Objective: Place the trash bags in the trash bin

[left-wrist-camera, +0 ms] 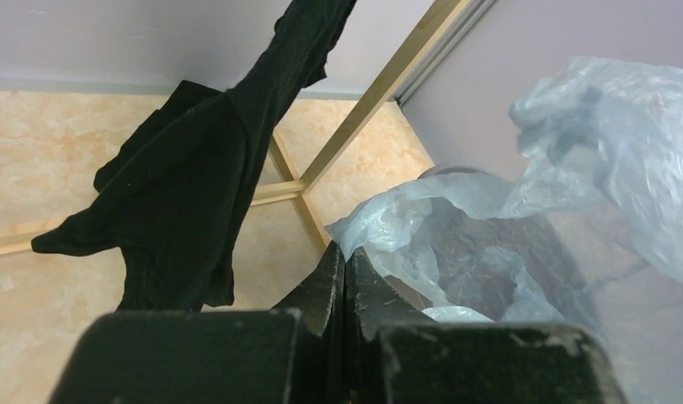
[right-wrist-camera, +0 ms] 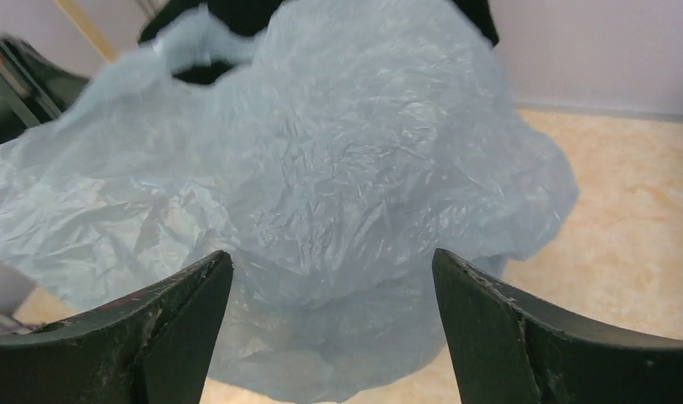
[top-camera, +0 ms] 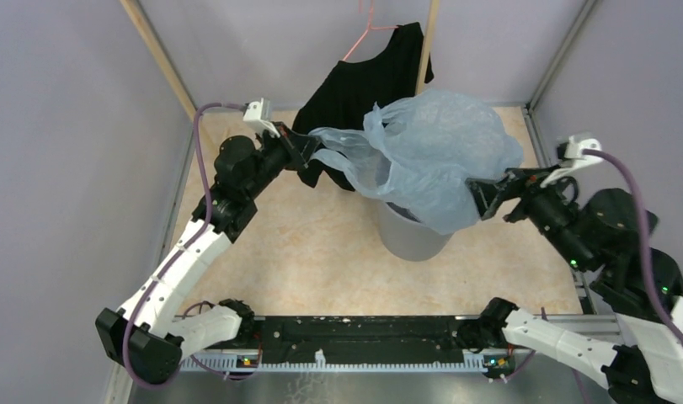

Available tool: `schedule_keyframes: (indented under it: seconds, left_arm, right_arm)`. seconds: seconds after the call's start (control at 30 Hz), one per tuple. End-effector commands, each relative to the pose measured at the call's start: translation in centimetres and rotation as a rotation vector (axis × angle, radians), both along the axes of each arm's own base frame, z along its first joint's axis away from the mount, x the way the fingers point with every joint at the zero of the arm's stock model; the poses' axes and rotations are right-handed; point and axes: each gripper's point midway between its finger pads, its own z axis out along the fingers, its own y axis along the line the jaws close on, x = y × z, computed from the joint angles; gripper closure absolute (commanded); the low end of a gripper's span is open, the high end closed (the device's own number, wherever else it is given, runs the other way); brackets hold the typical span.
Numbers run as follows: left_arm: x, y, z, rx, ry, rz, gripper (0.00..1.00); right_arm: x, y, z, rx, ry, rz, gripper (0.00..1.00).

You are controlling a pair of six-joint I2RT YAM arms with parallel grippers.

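Note:
The pale blue, wrinkly trash bag hangs spread over the round grey trash bin, hiding most of the bin's rim and mouth. My left gripper is at the bag's left corner, shut on a pinch of the film. In the left wrist view its jaws meet with the bag's edge caught at their tips. My right gripper is at the bag's lower right side and stands open. In the right wrist view the bag billows just beyond the wide-apart fingers, with nothing clamped by my right gripper.
A black shirt on a pink hanger hangs behind the bin, close to my left gripper; the left wrist view also shows the shirt. Wooden posts and grey walls enclose the marbled floor.

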Motion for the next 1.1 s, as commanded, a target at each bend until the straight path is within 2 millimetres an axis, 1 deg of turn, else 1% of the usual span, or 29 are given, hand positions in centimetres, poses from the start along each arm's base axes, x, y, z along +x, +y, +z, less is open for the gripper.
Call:
schedule_keyframes:
  seconds: [0.0,0.1,0.17,0.23,0.33,0.4,0.5,0.67,0.77,0.83,0.93,1.03,1.07]
  left_arm:
    - [-1.1,0.1,2.9,-0.043,-0.100,-0.031,1.00]
    - [-1.7,-0.4,3.3,-0.052,-0.121,-0.070,1.00]
    - [-2.0,-0.6,3.4,-0.056,-0.137,-0.091,1.00]
    - [-2.4,-0.7,3.6,-0.057,-0.158,-0.108,1.00]
    - [-3.0,-0.8,4.3,-0.064,-0.195,-0.128,1.00]
    - [-3.4,-1.0,4.5,-0.069,-0.210,-0.148,1.00]
    - [-4.0,-1.3,5.0,-0.080,-0.230,-0.178,1.00]
    - [-4.1,-1.1,5.2,-0.081,-0.240,-0.176,1.00]
    - [-4.0,-1.1,4.8,-0.088,-0.222,-0.169,1.00]
    - [-3.5,-1.0,3.7,-0.098,-0.174,-0.149,1.00]
    - [-2.9,-0.8,0.9,-0.089,-0.075,-0.115,1.00]
    - [-3.5,-0.6,-1.7,-0.081,0.009,-0.113,1.00]
    - [-3.8,-0.3,-2.2,-0.079,0.025,-0.108,1.00]
  right_arm:
    - [1.8,4.3,-4.4,-0.055,0.113,0.083,0.16]
    - [3.9,7.1,-7.1,-0.097,0.142,0.116,0.26]
    - [5.7,8.1,-9.3,-0.087,0.171,0.061,0.37]
    - [7.1,8.9,-11.8,-0.097,0.207,0.023,0.43]
    - [9.0,9.2,-14.6,-0.132,0.270,-0.069,0.44]
    - [10.2,9.0,-16.0,-0.166,0.307,-0.125,0.44]
    - [11.2,9.6,-18.5,-0.195,0.383,-0.123,0.44]
    - [11.5,11.0,-21.3,-0.171,0.452,-0.060,0.44]
    - [11.3,12.2,-23.3,-0.111,0.504,0.010,0.44]
    - [10.8,13.5,-24.2,-0.059,0.522,0.079,0.44]
    - [9.9,15.9,-24.8,0.041,0.527,0.195,0.43]
    - [9.4,17.7,-24.7,0.137,0.518,0.276,0.43]
    - [9.3,18.3,-24.6,0.167,0.518,0.306,0.42]
